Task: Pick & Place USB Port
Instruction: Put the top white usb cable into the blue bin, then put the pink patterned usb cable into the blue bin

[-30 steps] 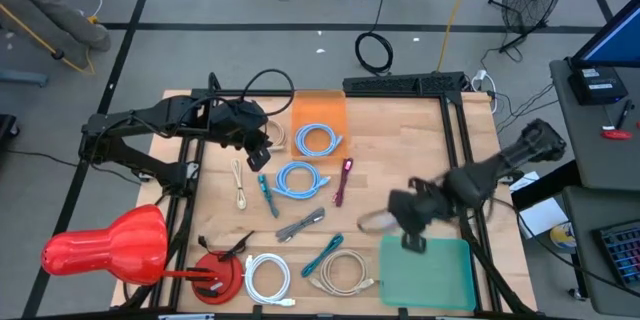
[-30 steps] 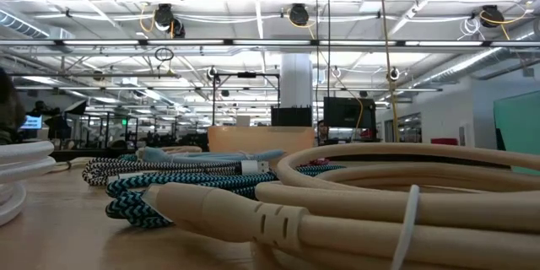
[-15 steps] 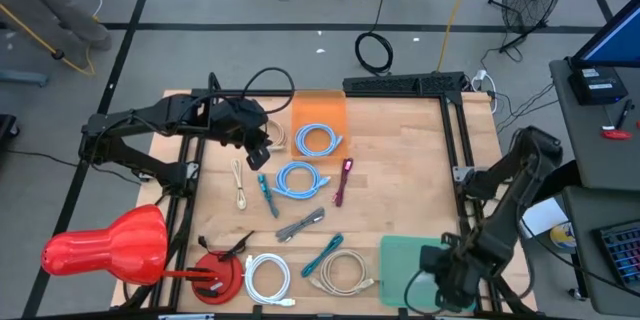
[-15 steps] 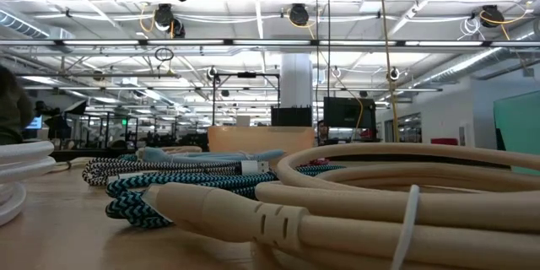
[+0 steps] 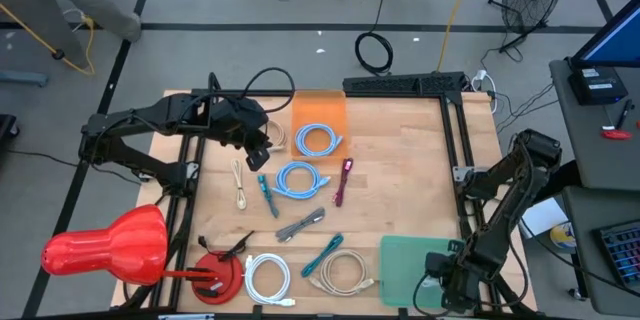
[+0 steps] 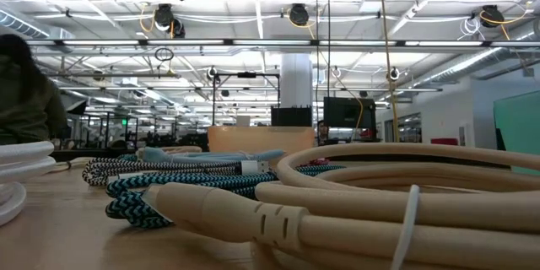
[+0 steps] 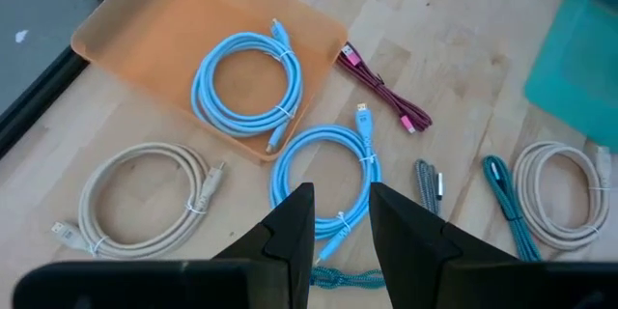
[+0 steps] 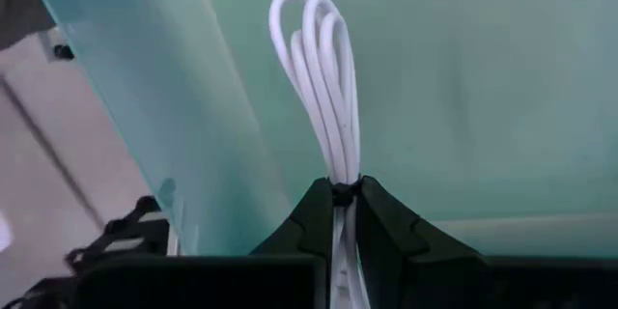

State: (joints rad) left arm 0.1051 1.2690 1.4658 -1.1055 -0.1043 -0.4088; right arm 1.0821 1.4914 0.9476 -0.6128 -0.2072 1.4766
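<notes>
My right gripper (image 5: 436, 286) is low over the near right part of the green tray (image 5: 405, 260) and is shut on a coiled white cable (image 8: 323, 68). The cable's loops stick out past the fingertips in front of the tray's teal floor (image 8: 483, 77). My left gripper (image 5: 260, 152) hangs open above the table's far left part, over a light blue cable coil (image 7: 333, 179) that lies flat on the wood. Nothing is between its fingers (image 7: 290, 237). A second blue coil (image 5: 318, 141) lies in the orange tray (image 5: 318, 110). My right gripper pinches the white coil's bunched strands (image 8: 340, 185) between its two fingers. The fingers slant down toward the tray. The loops (image 8: 314, 29) reach forward beyond the fingertips. Whether they touch the tray I cannot tell.
Loose cables lie on the wood: a beige coil (image 5: 340, 272), a white coil (image 5: 266, 276), a teal braided one (image 5: 325, 253), a maroon one (image 5: 343, 180), a grey one (image 5: 300, 225). A red desk lamp sits near left. A black frame (image 5: 460, 140) runs along the right side.
My right gripper has swung from the middle right of the table toward the near edge and down, rolling as it went, and now hangs over the green tray's near right part. It has carried the white cable along, still shut on it.
</notes>
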